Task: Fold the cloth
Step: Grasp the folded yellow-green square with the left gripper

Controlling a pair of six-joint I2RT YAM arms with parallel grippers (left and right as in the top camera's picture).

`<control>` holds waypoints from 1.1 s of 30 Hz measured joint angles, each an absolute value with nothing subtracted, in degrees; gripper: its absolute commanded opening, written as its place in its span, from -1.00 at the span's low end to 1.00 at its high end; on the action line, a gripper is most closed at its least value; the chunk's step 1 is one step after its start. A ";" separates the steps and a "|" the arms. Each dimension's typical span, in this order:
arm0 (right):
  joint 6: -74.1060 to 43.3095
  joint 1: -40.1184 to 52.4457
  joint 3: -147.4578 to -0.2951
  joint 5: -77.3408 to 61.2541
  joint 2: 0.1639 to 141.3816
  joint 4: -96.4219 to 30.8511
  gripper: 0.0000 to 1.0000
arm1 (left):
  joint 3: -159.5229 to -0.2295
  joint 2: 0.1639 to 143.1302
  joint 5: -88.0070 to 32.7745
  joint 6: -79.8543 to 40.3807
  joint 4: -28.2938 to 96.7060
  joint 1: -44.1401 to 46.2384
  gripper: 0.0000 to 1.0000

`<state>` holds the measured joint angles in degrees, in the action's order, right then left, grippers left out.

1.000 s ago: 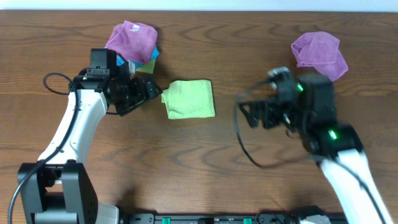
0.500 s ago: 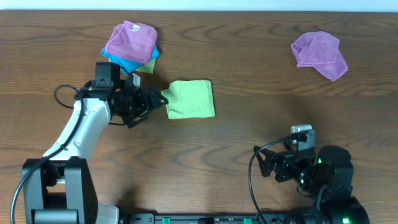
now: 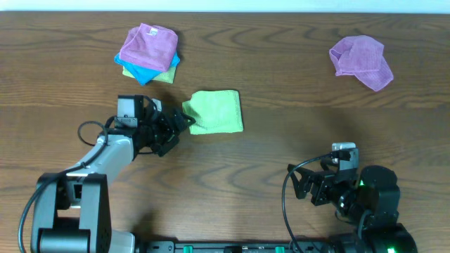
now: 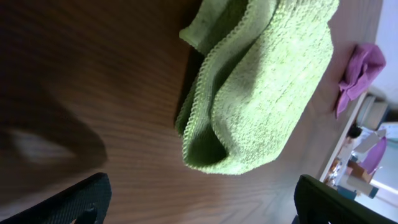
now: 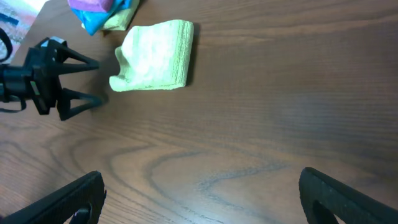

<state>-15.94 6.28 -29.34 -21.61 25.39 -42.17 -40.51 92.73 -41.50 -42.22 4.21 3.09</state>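
A folded green cloth (image 3: 216, 111) lies on the wooden table left of centre; it also shows in the left wrist view (image 4: 261, 87) and the right wrist view (image 5: 154, 56). My left gripper (image 3: 181, 125) is open and empty, just left of the cloth's near left corner, apart from it. Its fingers show at the bottom of the left wrist view (image 4: 199, 205). My right gripper (image 3: 304, 188) is open and empty at the front right, far from the cloth; its fingers show low in the right wrist view (image 5: 199, 199).
A stack of folded cloths, purple on blue and yellow-green (image 3: 148, 53), lies at the back left. A crumpled purple cloth (image 3: 361, 60) lies at the back right. The table's front edge runs just below the right arm.
The left gripper has moved down and toward the cloth's near left corner. The right arm pulled back from mid-table to the front right during the last second.
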 measured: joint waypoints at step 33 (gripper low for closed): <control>-15.97 6.28 -29.34 -21.50 25.36 -42.22 0.99 | -41.41 106.39 -37.54 -55.64 -20.47 12.43 -0.74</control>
